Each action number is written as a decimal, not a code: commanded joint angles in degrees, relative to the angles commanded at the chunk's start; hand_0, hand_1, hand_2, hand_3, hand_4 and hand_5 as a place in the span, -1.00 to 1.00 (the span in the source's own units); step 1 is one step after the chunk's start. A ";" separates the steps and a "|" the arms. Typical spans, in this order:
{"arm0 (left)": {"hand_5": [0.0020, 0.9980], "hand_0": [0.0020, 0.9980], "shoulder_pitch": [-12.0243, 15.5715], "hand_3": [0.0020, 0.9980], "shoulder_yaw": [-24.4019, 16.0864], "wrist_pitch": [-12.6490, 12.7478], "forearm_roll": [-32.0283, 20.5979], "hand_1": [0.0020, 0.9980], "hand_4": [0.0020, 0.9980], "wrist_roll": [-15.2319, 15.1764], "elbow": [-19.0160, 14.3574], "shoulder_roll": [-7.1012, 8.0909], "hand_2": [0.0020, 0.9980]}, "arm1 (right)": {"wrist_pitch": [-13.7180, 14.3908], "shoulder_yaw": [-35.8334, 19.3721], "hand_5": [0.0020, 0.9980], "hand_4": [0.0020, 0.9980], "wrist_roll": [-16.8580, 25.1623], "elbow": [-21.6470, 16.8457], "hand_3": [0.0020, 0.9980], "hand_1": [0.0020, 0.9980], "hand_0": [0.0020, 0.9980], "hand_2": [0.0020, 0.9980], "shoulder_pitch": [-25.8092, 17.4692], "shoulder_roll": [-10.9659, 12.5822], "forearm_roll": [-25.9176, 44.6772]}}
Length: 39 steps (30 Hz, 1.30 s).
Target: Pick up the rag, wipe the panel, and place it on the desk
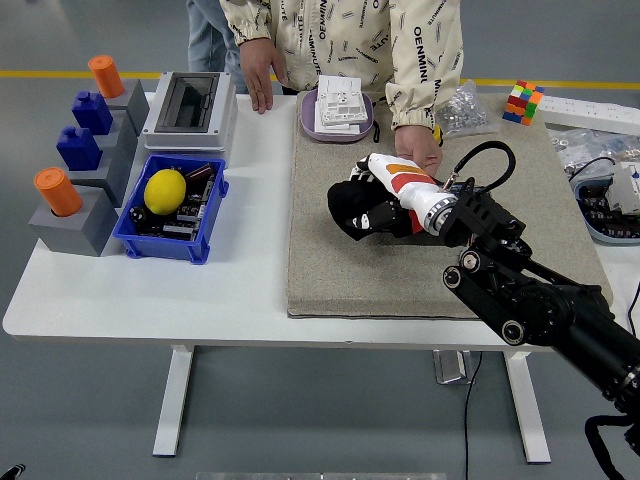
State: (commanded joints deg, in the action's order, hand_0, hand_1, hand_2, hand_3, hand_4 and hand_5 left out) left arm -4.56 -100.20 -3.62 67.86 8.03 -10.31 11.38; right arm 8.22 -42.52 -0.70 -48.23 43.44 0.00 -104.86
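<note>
Just one rag, one right hand

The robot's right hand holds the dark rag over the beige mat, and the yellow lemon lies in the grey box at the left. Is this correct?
Not quite. In the head view the lemon lies in the blue bin, not a grey box. The rest holds: the right hand grips the dark rag over the beige mat.

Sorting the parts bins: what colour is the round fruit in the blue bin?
Yellow. The lemon sits in the blue bin, clearest in the head view.
</note>
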 joint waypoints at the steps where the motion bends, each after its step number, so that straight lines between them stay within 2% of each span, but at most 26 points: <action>1: 0.13 0.44 0.05 0.25 -0.03 0.02 0.04 0.43 0.38 0.02 0.00 0.01 0.54 | -0.02 0.13 -1.00 0.88 -0.02 0.03 -0.10 -0.17 -0.34 -0.09 0.05 0.00 0.02; 11: 0.13 0.45 0.46 0.25 -0.02 0.04 -0.01 0.43 0.38 0.03 0.00 0.00 0.54 | -0.13 0.15 -1.00 0.88 -0.05 0.28 -0.10 -0.17 -0.34 -0.09 -0.80 0.09 0.12; 30: 0.13 0.45 0.31 0.25 -0.49 -0.10 0.34 0.43 0.38 -0.11 0.00 -0.23 0.54 | -0.42 -2.07 -1.00 0.88 -0.13 0.12 -0.10 -0.17 -0.34 -0.09 -1.05 6.63 0.04; 39: 0.13 0.45 0.27 0.25 -0.76 -0.05 0.40 0.43 0.38 -0.07 0.00 -0.32 0.54 | -0.55 -4.09 -1.00 0.88 -0.14 0.06 -0.10 -0.17 -0.34 -0.09 -2.38 10.69 -0.23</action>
State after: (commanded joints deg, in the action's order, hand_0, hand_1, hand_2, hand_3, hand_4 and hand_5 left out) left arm -4.29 -100.96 -3.67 68.25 7.95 -10.31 11.06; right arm 7.67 -46.61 -0.84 -48.18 41.06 10.69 -105.09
